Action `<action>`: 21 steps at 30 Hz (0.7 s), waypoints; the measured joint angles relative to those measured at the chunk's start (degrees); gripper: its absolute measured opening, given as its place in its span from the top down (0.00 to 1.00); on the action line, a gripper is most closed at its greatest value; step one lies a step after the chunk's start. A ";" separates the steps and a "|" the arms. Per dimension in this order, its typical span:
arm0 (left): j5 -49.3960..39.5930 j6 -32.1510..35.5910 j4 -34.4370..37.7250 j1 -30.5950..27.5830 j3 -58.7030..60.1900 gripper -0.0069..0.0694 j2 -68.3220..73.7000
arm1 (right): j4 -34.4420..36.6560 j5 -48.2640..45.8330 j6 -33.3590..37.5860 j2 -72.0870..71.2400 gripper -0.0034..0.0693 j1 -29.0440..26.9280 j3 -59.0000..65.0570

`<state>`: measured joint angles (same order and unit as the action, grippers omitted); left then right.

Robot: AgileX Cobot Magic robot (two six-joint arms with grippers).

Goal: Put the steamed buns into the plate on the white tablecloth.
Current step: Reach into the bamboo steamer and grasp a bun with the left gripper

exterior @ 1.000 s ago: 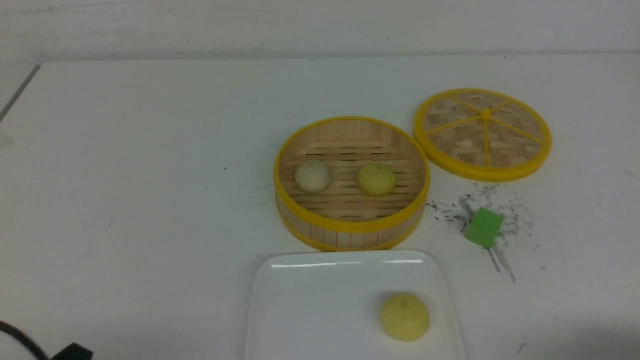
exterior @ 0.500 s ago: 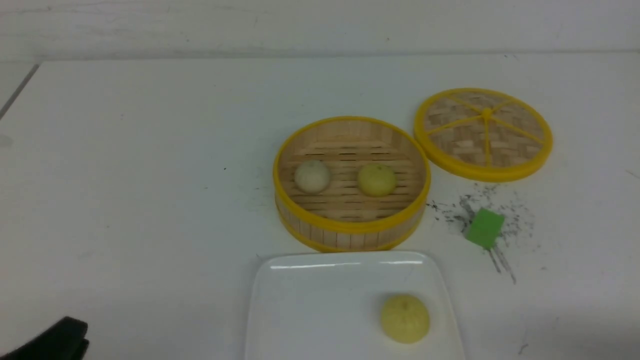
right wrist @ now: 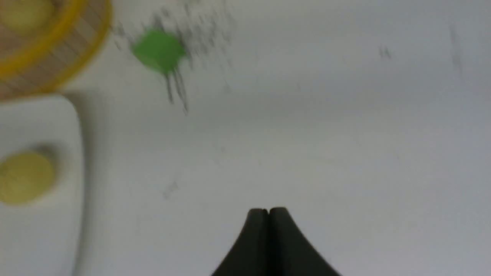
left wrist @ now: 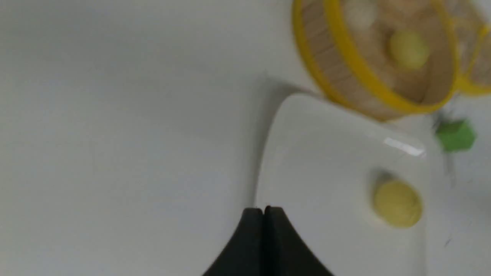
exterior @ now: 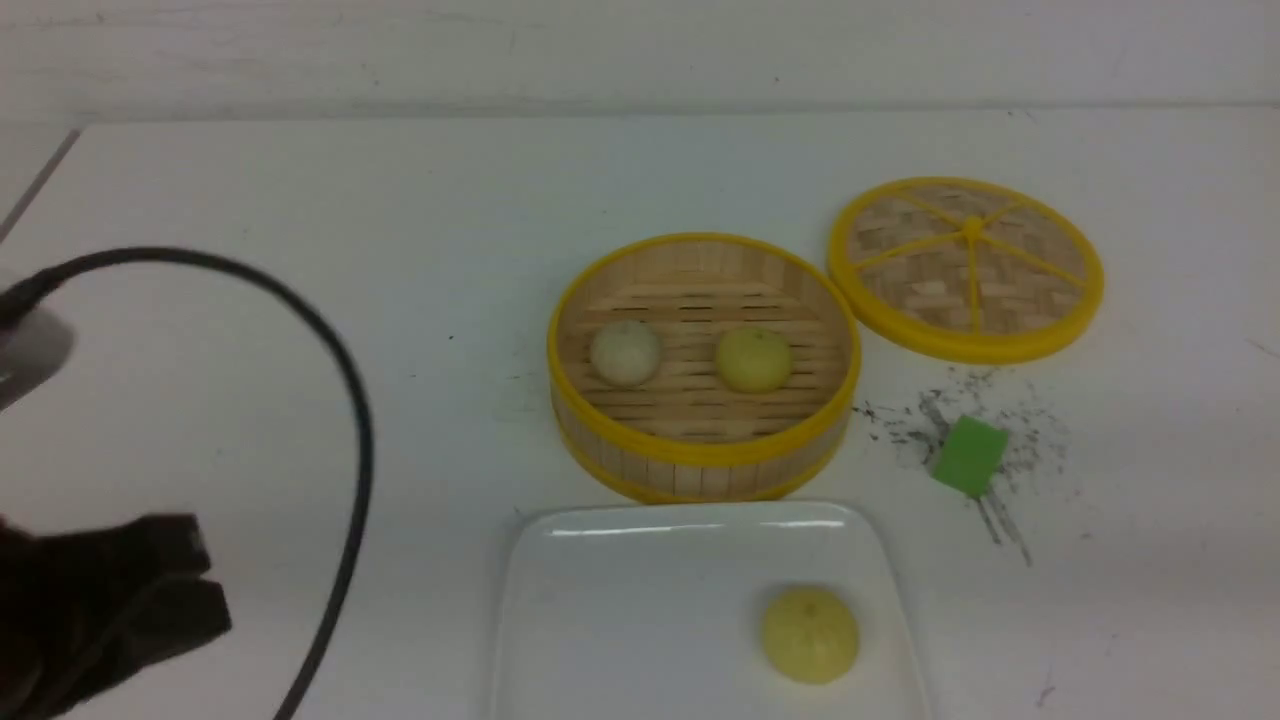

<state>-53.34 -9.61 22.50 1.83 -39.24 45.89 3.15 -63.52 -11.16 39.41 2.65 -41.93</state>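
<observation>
White plate (exterior: 620, 620) holds 1 bun (exterior: 810, 635).

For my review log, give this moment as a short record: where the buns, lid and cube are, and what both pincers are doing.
in bamboo steamer: beige-white bun, pale yellow bun beside it
on white plate: second yellow bun
woven lid: off, flat on tablecloth
green cube: on tablecloth smudges
left pincer: shut, empty
right pincer: shut, empty
left to move: two buns

Left gripper (left wrist: 263, 211): jaws pressed flat together, tips touching.
Right gripper (right wrist: 268, 211): jaws likewise together, tips touching.
Left arm (exterior: 95, 600): dark, blurred, low at front view's left edge.
</observation>
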 joint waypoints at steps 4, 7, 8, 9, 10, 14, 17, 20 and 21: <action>-3.10 12.71 4.35 0.33 -11.84 0.90 18.26 | 6.08 -1.18 8.45 11.75 0.96 0.00 -2.98; -3.74 18.88 7.43 2.71 -17.48 0.89 26.25 | 11.48 -1.07 14.74 15.81 0.95 0.00 -2.97; -4.13 20.87 8.09 4.16 -20.03 0.89 29.49 | 13.30 -1.03 16.92 16.78 0.95 0.00 -2.97; -4.90 22.25 8.36 5.66 -22.82 0.88 32.76 | 15.32 -1.03 19.15 17.48 0.95 0.00 -2.97; -6.25 22.90 8.29 7.10 -26.51 0.88 36.73 | 16.67 -1.03 20.68 17.98 0.95 0.02 -2.97; -9.93 19.96 5.33 11.58 -37.33 0.83 47.57 | 18.48 -0.75 23.33 18.15 0.95 0.06 -2.97; -12.35 12.85 -1.92 16.59 -49.52 0.73 57.52 | 18.68 0.02 24.06 18.15 0.95 0.06 -2.97; -14.92 9.21 -7.12 19.32 -57.01 0.65 63.47 | 18.75 0.32 24.20 18.15 0.95 0.06 -2.97; -16.22 6.71 -11.23 21.07 -63.44 0.59 67.99 | 18.83 0.34 24.20 18.15 0.94 0.06 -2.97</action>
<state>-69.56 -2.90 11.27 22.91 -102.69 113.88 21.98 -63.19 13.05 57.56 2.71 -44.91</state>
